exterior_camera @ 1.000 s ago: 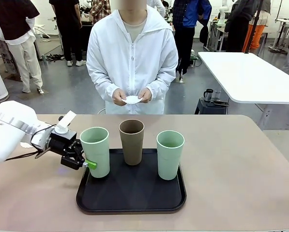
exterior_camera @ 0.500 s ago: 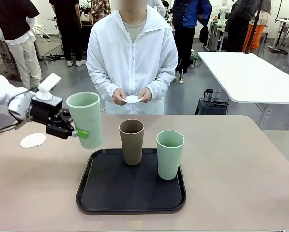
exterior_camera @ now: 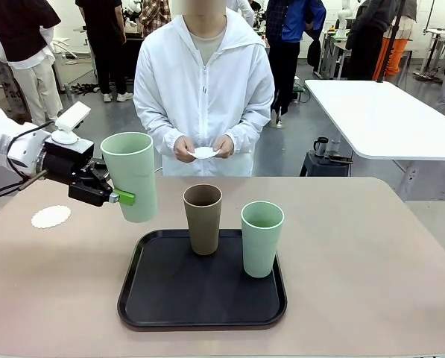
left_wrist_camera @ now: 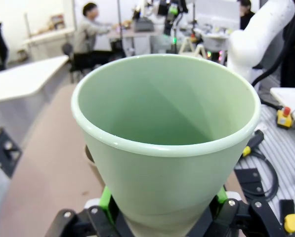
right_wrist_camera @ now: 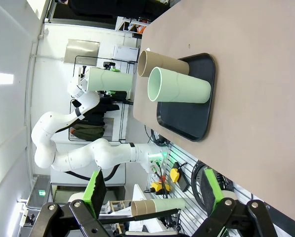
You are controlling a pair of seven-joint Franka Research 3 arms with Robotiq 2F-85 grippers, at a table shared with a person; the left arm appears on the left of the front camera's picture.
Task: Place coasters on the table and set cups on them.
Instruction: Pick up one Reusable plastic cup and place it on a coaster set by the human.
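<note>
- Front view: the left claw (exterior_camera: 116,197) is clamped on the lower wall of the mint cup (exterior_camera: 130,175). A second ago this cup stood at the left end of the black tray (exterior_camera: 177,294). It now hangs upright in the air, above and left of the tray and clear of its rim.
- The brown cup (exterior_camera: 203,218) and the second mint cup (exterior_camera: 262,237) stand on the tray as before: brown at rear centre, mint at the right.
- A coaster (exterior_camera: 51,216) lies flat on the desk (exterior_camera: 371,268), well left of the tray. A person (exterior_camera: 203,82) beyond the tray holds a second coaster (exterior_camera: 203,154).
- Left wrist view: the green pads (left_wrist_camera: 105,201) press both sides of the mint cup. Its open mouth faces the camera and hides most of the desk.
- Right wrist view: the right claw (right_wrist_camera: 153,192) stands fully spread with nothing between its fingers. The tray lies far ahead of it.
</note>
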